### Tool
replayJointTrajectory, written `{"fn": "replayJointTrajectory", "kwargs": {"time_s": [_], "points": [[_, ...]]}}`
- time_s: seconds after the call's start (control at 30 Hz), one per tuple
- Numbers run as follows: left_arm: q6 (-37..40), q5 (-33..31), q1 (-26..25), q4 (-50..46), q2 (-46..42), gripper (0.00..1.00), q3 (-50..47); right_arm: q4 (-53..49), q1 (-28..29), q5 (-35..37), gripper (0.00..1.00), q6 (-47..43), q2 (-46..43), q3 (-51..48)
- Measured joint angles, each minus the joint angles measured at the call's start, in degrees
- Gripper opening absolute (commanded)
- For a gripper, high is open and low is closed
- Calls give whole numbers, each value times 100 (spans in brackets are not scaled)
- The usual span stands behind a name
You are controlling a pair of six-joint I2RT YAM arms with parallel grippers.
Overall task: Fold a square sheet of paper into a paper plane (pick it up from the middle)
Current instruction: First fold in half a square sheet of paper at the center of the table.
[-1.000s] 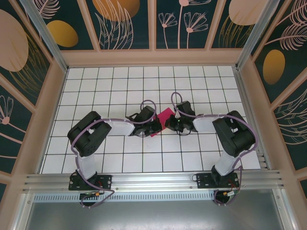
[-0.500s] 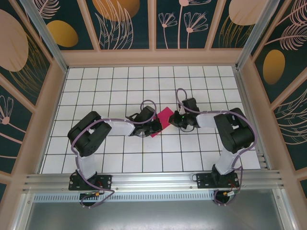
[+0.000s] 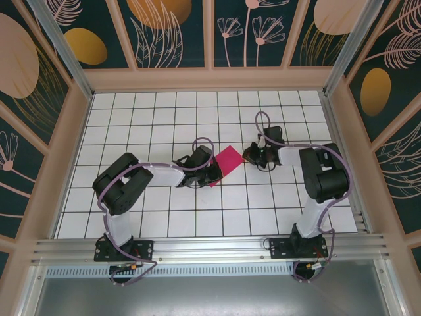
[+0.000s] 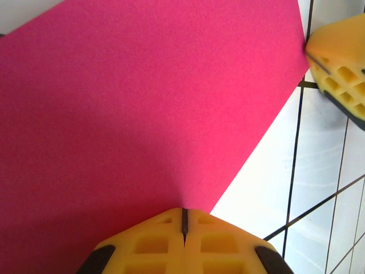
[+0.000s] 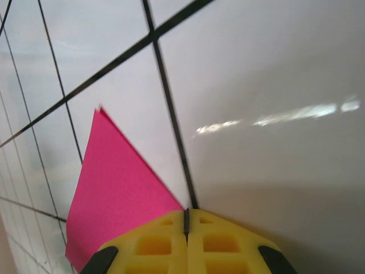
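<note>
The oblong, folded sheet of paper (image 3: 228, 160), plain magenta-pink, lies flat on the white tiled floor between the two arms. My left gripper (image 3: 216, 172) is shut, its yellow fingertips resting on the sheet's near-left edge. In the left wrist view the paper (image 4: 142, 108) spreads out ahead of the shut left gripper (image 4: 184, 210). My right gripper (image 3: 250, 156) is shut with nothing in it, just off the sheet's right corner. One of its yellow fingers (image 4: 342, 68) shows beside that corner. The right wrist view has the paper (image 5: 120, 188) left of the shut right gripper (image 5: 186, 211). The paper plane is not made yet.
The white floor with black grid lines (image 3: 158, 118) is boxed in by beige walls with dark floral panels (image 3: 210, 79). A metal rail (image 3: 210, 247) at the near edge carries both arm bases. Purple cables (image 3: 204, 141) loop over each wrist.
My right gripper has drawn back to the right and slightly away, off the paper, uncovering more of the sheet. The left arm and its gripper have stayed in place.
</note>
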Motion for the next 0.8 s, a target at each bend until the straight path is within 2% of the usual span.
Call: {"fn": "replayJointTrajectory", "kwargs": {"time_s": [0.2, 0.4, 0.6, 0.8], "points": [[37, 2, 0, -4, 0, 0, 7, -2, -142, 133, 0, -114, -393, -103], [299, 9, 0, -157, 0, 3, 109, 190, 256, -101, 0, -118, -859, -337], [597, 11, 0, -286, 0, 5, 354, 275, 560, -293, 0, -116, -599, -367], [833, 118, 0, -127, 4, 4, 557, 267, 623, -365, 0, -118, -153, -365]]}}
